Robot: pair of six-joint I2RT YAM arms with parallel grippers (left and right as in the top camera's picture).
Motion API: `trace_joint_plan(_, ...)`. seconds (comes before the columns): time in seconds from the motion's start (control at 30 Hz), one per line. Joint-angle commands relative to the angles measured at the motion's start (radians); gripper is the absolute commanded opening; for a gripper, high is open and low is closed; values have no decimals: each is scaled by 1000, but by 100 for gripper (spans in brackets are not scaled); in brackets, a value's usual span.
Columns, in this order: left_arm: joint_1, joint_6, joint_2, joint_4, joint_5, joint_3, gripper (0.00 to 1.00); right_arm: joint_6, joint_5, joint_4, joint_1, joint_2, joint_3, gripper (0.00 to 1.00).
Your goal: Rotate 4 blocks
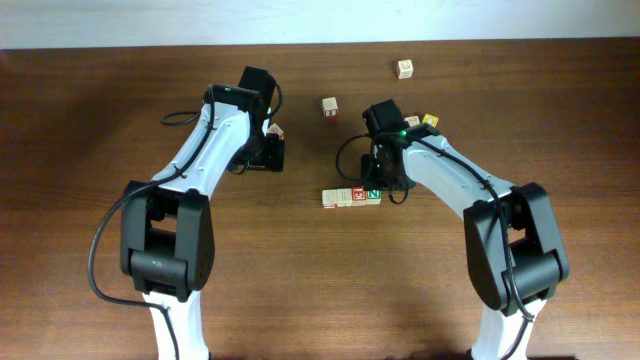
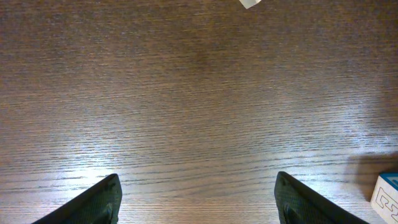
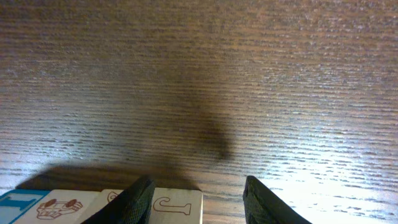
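Wooden blocks [image 1: 351, 196], four in a row, we see overhead; right wrist alone reads "J" on the end block [image 3: 177, 208]. Jaws apart on left gripper [image 2: 198, 176] and right gripper [image 3: 199, 180].

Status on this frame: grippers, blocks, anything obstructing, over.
Left gripper open, empty, away from the blocks. Right gripper open, low at one end of the four-block row. Nothing in the way.

Blocks [image 1: 358, 195]: four small wooden cubes sitting touching in one row on the tabletop [image 1: 150, 80].
Order: two pale cubes [image 1: 329, 198], red-marked cube [image 1: 344, 196], green-lettered cube [image 1: 373, 194] lying rightmost.
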Motion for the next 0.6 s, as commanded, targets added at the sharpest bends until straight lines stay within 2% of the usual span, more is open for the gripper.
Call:
trace_joint_plan(0.0,-1,2,5,-1,8,18,77,8,15,-5,-4,7,4,48)
trace_joint_plan(0.37,-1,2,5,-1,8,18,76,8,2,-13,-18,-5,48,49)
trace_joint_plan(0.43,0,2,5,-1,8,18,73,6,-31,-76,-44,-32,148,49)
trace_joint_plan(0.57,0,34,5,-12,8,27,76,-24,-45,-263,-85,-76,382,49)
